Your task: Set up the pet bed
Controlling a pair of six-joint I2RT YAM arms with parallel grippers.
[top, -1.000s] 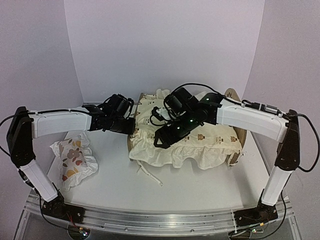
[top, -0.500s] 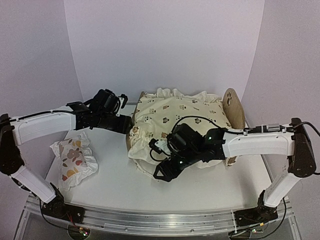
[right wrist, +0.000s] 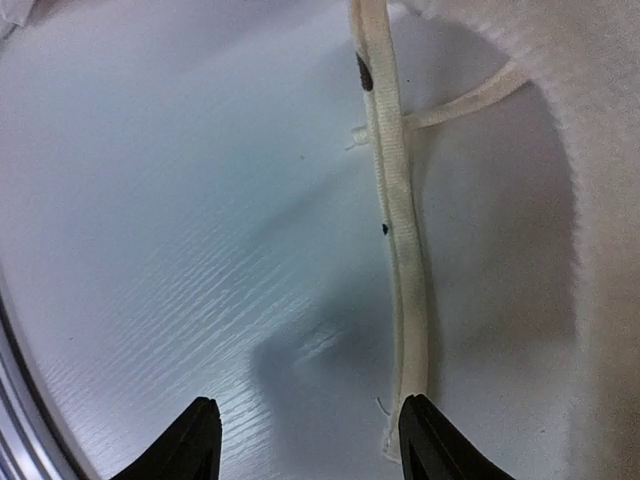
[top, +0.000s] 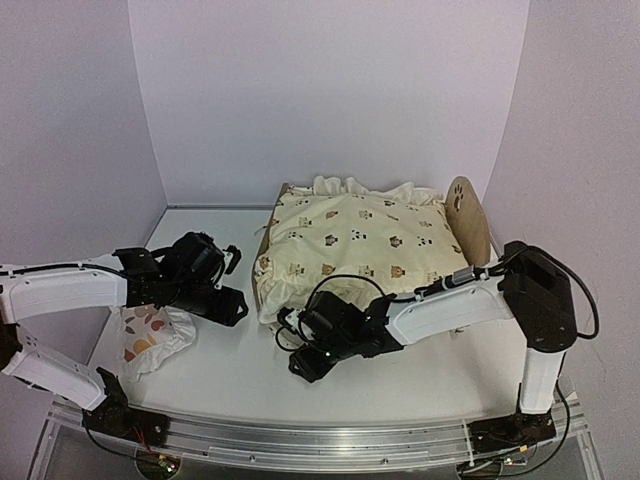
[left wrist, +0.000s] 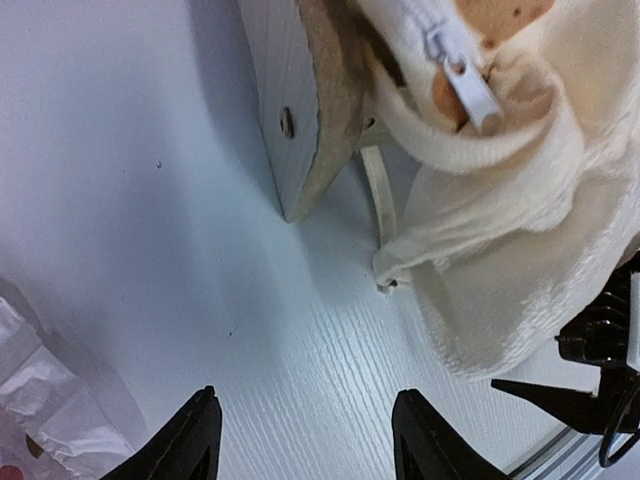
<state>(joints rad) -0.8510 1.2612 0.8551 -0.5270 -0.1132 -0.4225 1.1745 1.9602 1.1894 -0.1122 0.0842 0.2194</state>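
The pet bed stands at the back right, its arched wooden headboard (top: 463, 215) on the right. The footboard (left wrist: 300, 120) shows in the left wrist view. A cream animal-print cushion (top: 355, 245) covers the bed and hangs over its front edge. My left gripper (top: 232, 305) (left wrist: 305, 440) is open over bare table, just left of the footboard, holding nothing. My right gripper (top: 305, 362) (right wrist: 305, 440) is open low over the table in front of the bed. A cushion tie (right wrist: 395, 200) lies beside its right finger, not gripped.
A small white pillow (top: 150, 335) with orange-brown prints lies at the near left, under my left forearm; its corner (left wrist: 40, 410) shows beside my left finger. The cushion's ruffle (right wrist: 600, 200) and zipper pull (left wrist: 460, 75) hang near both grippers. White walls enclose the table.
My left gripper has opened and drawn back from the bed's left end toward the pillow. My right arm came off the cushion top and down to the table in front of the bed.
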